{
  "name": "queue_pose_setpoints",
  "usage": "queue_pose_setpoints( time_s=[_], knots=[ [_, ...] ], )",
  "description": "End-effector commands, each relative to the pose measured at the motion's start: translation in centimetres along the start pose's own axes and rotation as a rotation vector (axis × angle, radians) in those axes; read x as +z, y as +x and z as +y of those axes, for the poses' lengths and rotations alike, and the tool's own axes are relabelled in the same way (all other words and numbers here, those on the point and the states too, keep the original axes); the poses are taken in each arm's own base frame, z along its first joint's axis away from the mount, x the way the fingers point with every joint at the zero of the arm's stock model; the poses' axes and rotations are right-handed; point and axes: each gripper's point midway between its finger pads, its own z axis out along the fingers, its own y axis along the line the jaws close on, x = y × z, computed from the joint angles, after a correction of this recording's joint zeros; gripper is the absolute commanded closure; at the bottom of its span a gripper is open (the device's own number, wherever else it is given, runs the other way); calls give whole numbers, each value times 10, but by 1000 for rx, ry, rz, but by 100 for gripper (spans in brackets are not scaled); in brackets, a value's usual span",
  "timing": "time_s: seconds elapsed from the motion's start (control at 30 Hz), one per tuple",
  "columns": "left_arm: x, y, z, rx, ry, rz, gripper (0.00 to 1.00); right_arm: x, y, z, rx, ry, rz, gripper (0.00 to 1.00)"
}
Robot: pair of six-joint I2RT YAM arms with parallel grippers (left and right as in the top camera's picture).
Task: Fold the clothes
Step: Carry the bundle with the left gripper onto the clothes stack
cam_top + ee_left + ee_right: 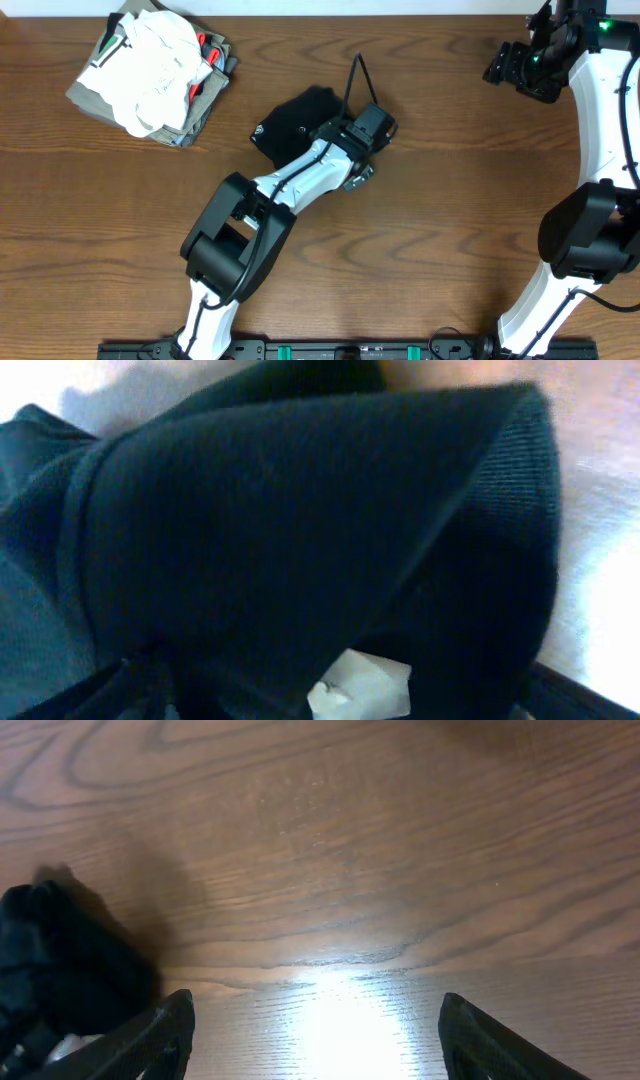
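The clothes are one black garment (pixel 295 118), lying bunched in a compact heap at the table's middle, with a small white print on its left edge. My left gripper (pixel 362 135) hangs over the heap's right end. In the left wrist view the black fabric (pixel 300 530) fills almost the whole frame, with a white tag (pixel 360 685) at the bottom. The fingers are hidden by cloth, so the jaw state does not show. My right gripper (pixel 510 65) is at the far right back. Its fingers (pixel 310 1040) are wide apart and empty above bare wood.
A stack of folded white, olive-grey and red garments (pixel 155 70) lies at the back left. A black cable (pixel 355 75) rises from the left wrist. A black lump (pixel 60 960) shows at the left edge of the right wrist view. The table (pixel 450 220) is brown wood.
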Motion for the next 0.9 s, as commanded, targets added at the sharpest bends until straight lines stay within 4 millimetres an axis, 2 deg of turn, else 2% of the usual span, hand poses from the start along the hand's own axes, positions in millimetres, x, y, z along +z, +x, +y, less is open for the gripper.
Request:
queue_pose_setpoints(
  time_s=[0.0, 0.13, 0.2, 0.33, 0.43, 0.53, 0.67, 0.77, 0.87],
  knots=[
    [48, 47, -6, 14, -2, 156, 26, -3, -3, 0, -10, 1, -10, 24],
    [57, 52, -3, 1, -3, 165, 67, -3, -3, 0, -10, 4, -11, 24],
    [57, 51, -2, 5, -5, 163, 92, -3, -3, -2, -10, 13, -12, 24],
    [54, 49, 15, -40, -98, 164, 94, -3, -3, -3, -10, 19, -13, 24],
    [36, 41, 42, -80, -201, 149, 94, -3, -3, -3, -10, 19, -14, 25],
    [2, 25, 74, -126, -285, 94, 94, -3, -3, -3, -10, 19, -14, 24],
    [-56, 6, 124, -224, -359, -34, 94, -3, -3, -3, -10, 19, -13, 24],
    [-96, 5, 164, -311, -419, -120, 94, -3, -3, -3, -10, 19, -13, 24],
    [-124, 15, 198, -357, -471, -164, 94, -3, -3, -3, -9, 19, -14, 24]
  ],
)
